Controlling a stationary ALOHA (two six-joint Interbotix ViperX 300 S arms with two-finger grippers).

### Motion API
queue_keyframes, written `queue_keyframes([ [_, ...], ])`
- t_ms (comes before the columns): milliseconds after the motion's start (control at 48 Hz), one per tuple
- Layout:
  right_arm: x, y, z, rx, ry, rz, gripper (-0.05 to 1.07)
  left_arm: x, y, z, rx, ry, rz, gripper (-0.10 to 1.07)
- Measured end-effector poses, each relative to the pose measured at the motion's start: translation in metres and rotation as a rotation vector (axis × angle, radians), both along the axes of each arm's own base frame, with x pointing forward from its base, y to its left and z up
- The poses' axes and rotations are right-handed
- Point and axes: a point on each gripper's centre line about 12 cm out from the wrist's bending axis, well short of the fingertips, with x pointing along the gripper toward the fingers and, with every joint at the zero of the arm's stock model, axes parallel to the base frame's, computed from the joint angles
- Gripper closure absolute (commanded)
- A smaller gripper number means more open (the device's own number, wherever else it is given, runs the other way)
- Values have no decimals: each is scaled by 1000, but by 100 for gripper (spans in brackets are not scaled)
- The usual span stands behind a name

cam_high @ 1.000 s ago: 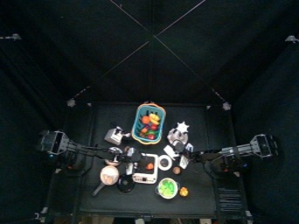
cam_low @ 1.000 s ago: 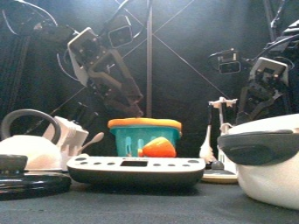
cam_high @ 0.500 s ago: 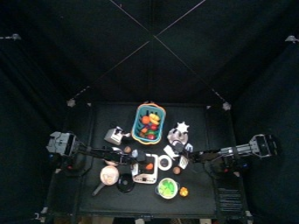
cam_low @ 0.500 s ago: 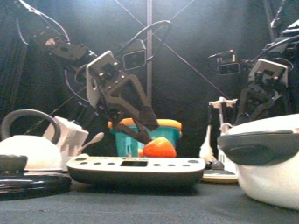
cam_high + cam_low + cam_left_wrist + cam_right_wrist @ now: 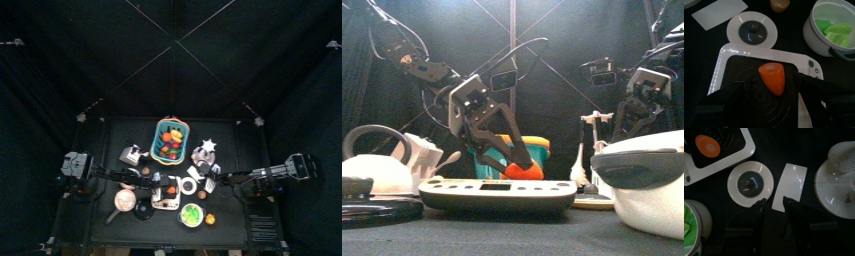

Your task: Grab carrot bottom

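Note:
The small orange carrot [image 5: 772, 77] stands on the black plate of a white toy hob [image 5: 734, 57]. My left gripper [image 5: 771, 100] is open, with one jaw on each side of the carrot's lower part and a gap to both. From the front, the carrot [image 5: 525, 171] shows just beyond the lowered left gripper [image 5: 505, 158]. From above, the carrot [image 5: 170, 189] is an orange dot mid-table. My right gripper [image 5: 777, 208] hangs over a white card [image 5: 791, 183], jaws slightly apart and holding nothing.
A white lid [image 5: 754, 31] lies beyond the hob, and a white pot [image 5: 834, 25] holds green pieces. A teal basket [image 5: 171, 140] of toys stands at the back. A kettle [image 5: 376, 170] and a large white pot [image 5: 643, 190] flank the front edge.
My left arm has come down from high on the left, so its open jaws now flank the carrot. The right arm has not moved.

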Motion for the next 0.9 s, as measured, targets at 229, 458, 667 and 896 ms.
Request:
queue_keyframes([
  [229,0,0,0,-2,1,0,30,1,0,0,-3,-1,2,14],
  [458,0,0,0,-1,0,1,30,0,0,1,0,3,0,18],
  [667,0,-1,0,-2,2,0,30,-1,0,24,14,-47,-19,18],
  [896,0,0,0,-2,2,1,30,-9,-1,33,28,-64,-36,18],
])
